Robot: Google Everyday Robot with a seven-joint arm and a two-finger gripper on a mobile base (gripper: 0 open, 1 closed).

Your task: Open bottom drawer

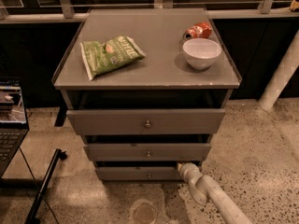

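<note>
Lowest of three grey fronts, the bottom drawer (135, 174) sat just above the floor (261, 148), beneath the tabletop's near edge, with a dark gap along its top lip. Its knob (149, 175) was tiny, round and metal, probably slick and a poor purchase. The front looked rigid and light and should slide straight out. The top lip at its right end seemed the better hold. The tool (181, 167) lay right there, against the upper right corner of the front; apart or together, could not tell.

On the tabletop (154, 69): green chip bag (110, 55) toward the left edge, white bowl (202, 53) near the right edge, red can (198, 31) by the far right corner. Speckled floor; laptop (9, 125) off left.
</note>
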